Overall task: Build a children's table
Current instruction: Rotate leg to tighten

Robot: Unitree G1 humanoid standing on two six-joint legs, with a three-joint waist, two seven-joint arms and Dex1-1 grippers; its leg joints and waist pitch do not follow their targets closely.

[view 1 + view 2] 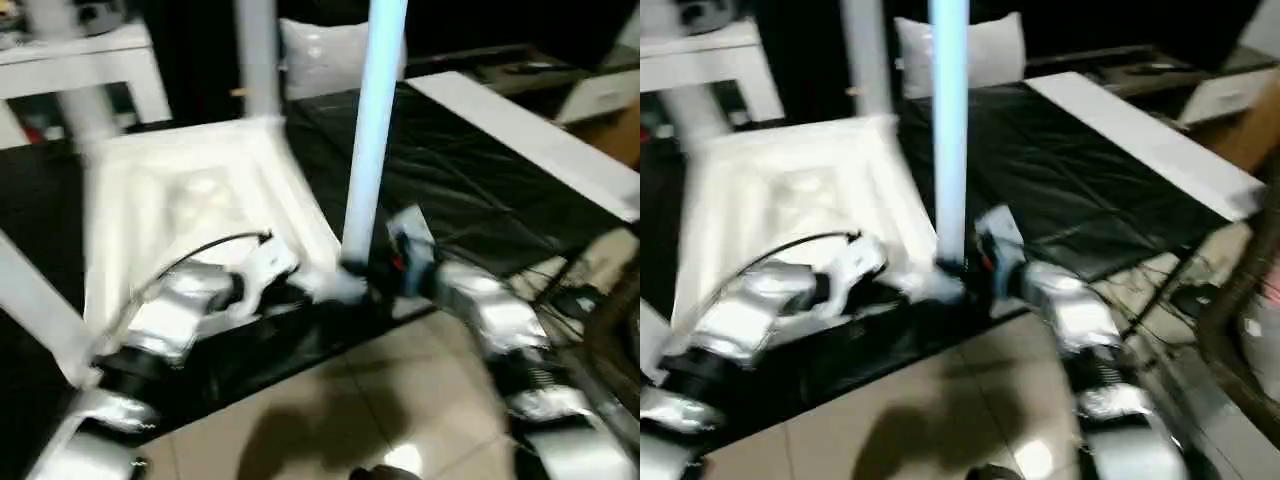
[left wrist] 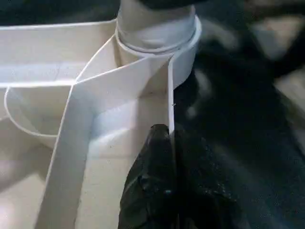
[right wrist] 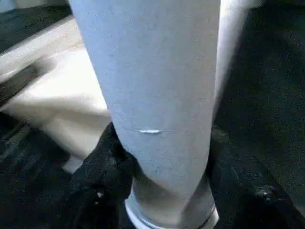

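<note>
The white tabletop (image 1: 190, 215) lies ribbed side up on a black-covered surface. A white tube leg (image 1: 372, 140) stands upright in its near right corner socket (image 2: 157, 36). My right gripper (image 1: 372, 268) is shut on this leg's base, one black finger (image 3: 102, 167) on each side of the tube (image 3: 152, 95). My left gripper (image 1: 300, 285) is shut on the tabletop's side wall (image 2: 170, 95) just beside that socket. Another leg (image 1: 258, 60) rises from the far right corner, and further legs stand at the left (image 1: 35, 300).
A long white board (image 1: 530, 140) lies on the black cover at the right. A white pillow (image 1: 325, 55) and white furniture (image 1: 80, 60) stand behind. Tiled floor (image 1: 330, 410) lies below the near edge, with cables at the right.
</note>
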